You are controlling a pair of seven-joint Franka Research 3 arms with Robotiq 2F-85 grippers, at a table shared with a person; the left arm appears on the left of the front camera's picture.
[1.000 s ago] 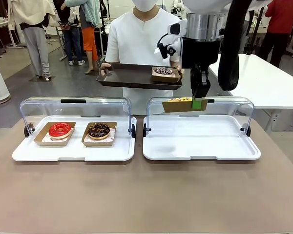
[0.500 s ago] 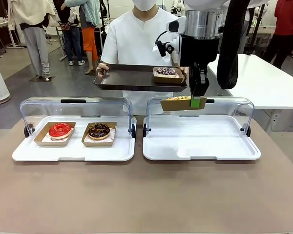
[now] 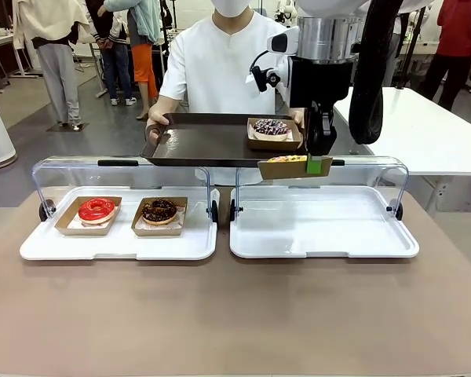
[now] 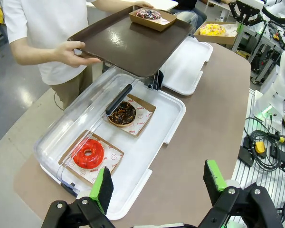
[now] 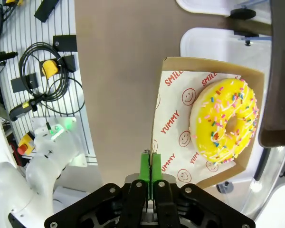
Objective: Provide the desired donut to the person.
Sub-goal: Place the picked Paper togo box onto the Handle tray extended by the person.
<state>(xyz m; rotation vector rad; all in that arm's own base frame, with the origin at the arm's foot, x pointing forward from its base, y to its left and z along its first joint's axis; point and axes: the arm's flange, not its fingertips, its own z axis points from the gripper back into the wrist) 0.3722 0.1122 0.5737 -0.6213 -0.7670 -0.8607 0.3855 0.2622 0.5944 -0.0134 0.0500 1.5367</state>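
Note:
A yellow sprinkled donut lies on printed paper in a cardboard tray. My right gripper is shut on that tray's edge and holds it level above the right display case. The person, in a white shirt, holds a brown serving tray out over the cases, its edge right beside the held donut. On it sits a chocolate sprinkled donut in its own cardboard tray. My left gripper hangs open over the table's near edge by the left case.
The left display case, lid up, holds a red glazed donut and a chocolate donut. The right case's white base lies under the held donut. A white table stands back right, with bystanders far behind.
The person has brought the brown tray lower and nearer, tilting it toward me until it reaches the held donut. My right gripper has stayed almost still.

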